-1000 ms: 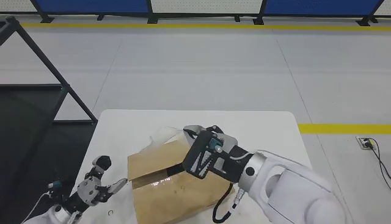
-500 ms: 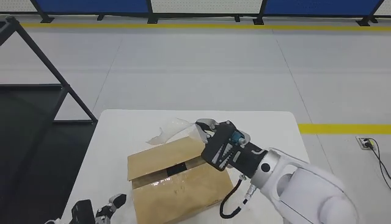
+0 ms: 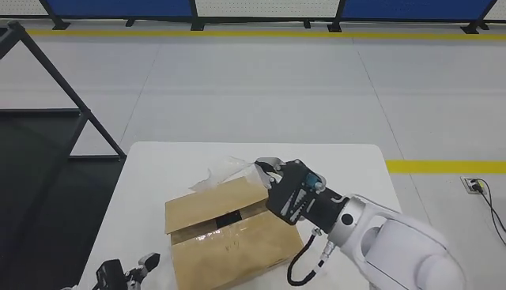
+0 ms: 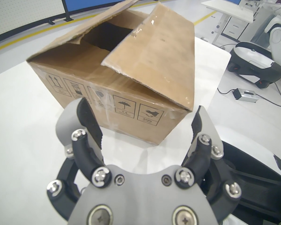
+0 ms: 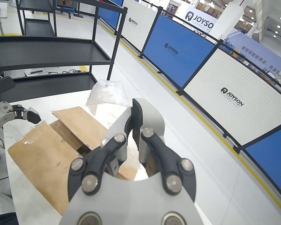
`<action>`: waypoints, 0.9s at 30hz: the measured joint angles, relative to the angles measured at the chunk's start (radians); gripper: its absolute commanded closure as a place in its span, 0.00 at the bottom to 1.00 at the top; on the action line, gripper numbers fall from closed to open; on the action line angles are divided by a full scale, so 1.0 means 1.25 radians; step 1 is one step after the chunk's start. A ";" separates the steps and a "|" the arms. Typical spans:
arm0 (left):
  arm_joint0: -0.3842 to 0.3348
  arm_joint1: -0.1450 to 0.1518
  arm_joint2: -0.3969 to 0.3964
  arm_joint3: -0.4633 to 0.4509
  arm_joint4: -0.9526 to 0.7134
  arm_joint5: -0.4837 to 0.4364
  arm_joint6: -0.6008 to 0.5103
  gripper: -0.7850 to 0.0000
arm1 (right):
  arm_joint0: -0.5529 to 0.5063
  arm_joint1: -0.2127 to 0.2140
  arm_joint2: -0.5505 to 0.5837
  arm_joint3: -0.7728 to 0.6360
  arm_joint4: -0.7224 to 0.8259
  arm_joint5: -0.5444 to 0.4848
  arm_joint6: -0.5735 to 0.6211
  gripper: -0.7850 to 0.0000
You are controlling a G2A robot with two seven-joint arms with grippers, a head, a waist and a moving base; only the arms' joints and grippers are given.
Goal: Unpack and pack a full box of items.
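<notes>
Unpacking looks barely begun: right gripper pinched shut on a plastic bag at the open box's far edge. Left gripper wide open, empty. Packing all left.

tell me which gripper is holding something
The right gripper: it is shut on the clear plastic bag at the far edge of the cardboard box. The left gripper is open and empty.

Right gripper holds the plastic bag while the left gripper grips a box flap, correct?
No. The left wrist view shows the left gripper open and empty, short of the box. The right gripper does hold the plastic bag.
</notes>
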 measured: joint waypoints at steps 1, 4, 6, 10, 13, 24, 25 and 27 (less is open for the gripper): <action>-0.002 -0.001 0.008 -0.001 0.009 0.012 -0.004 0.00 | -0.004 0.002 0.002 -0.003 0.001 -0.001 -0.001 1.00; -0.003 -0.002 0.024 -0.002 0.020 0.033 -0.006 0.00 | -0.015 0.005 0.006 -0.009 0.003 -0.003 -0.004 1.00; -0.003 -0.003 0.031 -0.002 0.022 0.043 -0.006 0.00 | -0.020 0.008 0.010 -0.012 0.006 -0.005 -0.007 1.00; -0.003 -0.007 0.044 -0.004 0.020 0.107 0.010 0.00 | -0.027 0.013 0.016 -0.012 0.014 -0.014 -0.012 1.00; -0.008 -0.013 0.057 -0.003 0.003 0.177 0.024 0.00 | -0.027 0.016 0.017 -0.006 0.025 -0.024 -0.015 1.00; -0.066 -0.030 0.096 0.029 -0.053 0.379 0.031 0.00 | -0.007 0.022 -0.009 0.005 0.088 0.017 0.000 1.00; -0.070 -0.031 0.096 0.033 -0.073 0.379 0.039 0.00 | -0.002 0.020 -0.015 0.010 0.099 0.041 0.008 1.00; -0.070 -0.032 0.089 0.036 -0.101 0.363 0.050 0.00 | 0.007 0.019 -0.025 0.019 0.109 0.072 0.024 1.00</action>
